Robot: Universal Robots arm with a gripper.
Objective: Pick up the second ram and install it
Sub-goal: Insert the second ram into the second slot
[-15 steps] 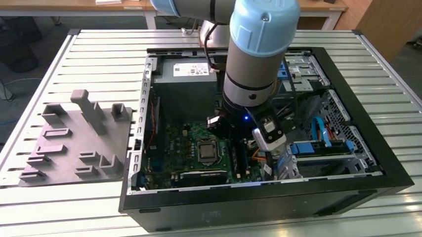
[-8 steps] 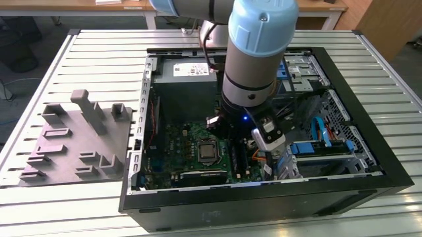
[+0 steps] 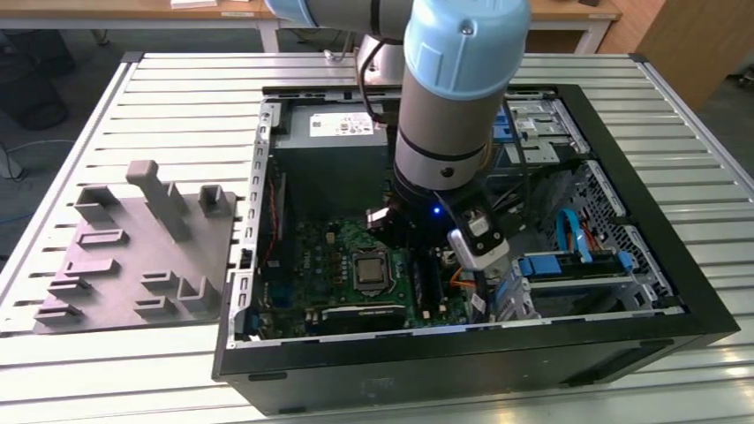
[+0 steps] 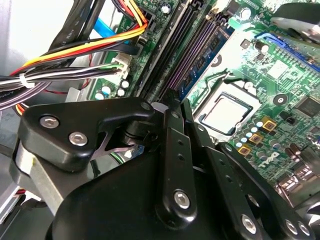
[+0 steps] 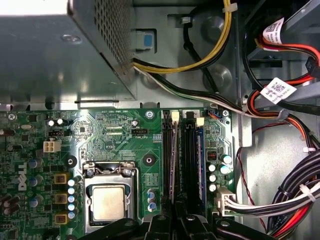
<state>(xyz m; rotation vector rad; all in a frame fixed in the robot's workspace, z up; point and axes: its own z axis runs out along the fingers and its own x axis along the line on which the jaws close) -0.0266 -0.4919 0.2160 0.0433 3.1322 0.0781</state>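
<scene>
Inside the open computer case [image 3: 471, 367], the green motherboard [image 5: 110, 132] is seen lying flat, with the CPU socket [image 5: 107, 200] taken as reference. The arm is reached down into the case, and the gripper [image 4: 172, 107] is held just beside the CPU socket, over the bank of long black memory slots [image 5: 187, 160] that runs alongside it.

The fingers [image 4: 172, 145] are drawn together with no gap visible between them. Whether the stick's edge is pinched or merely pressed from above cannot be told.

The second ram [image 4: 197, 57] is judged to be the thin dark stick with a purplish sheen standing in a slot next to the CPU socket, running away from the fingertips. Full seating is not confirmed from these views.

Note for the step: the stick should be kept upright and parallel to the slot, and pressure applied straight down and evenly. The cable bundle [image 4: 75, 67], on the far side of the slots from the socket, should be kept untouched.
</scene>
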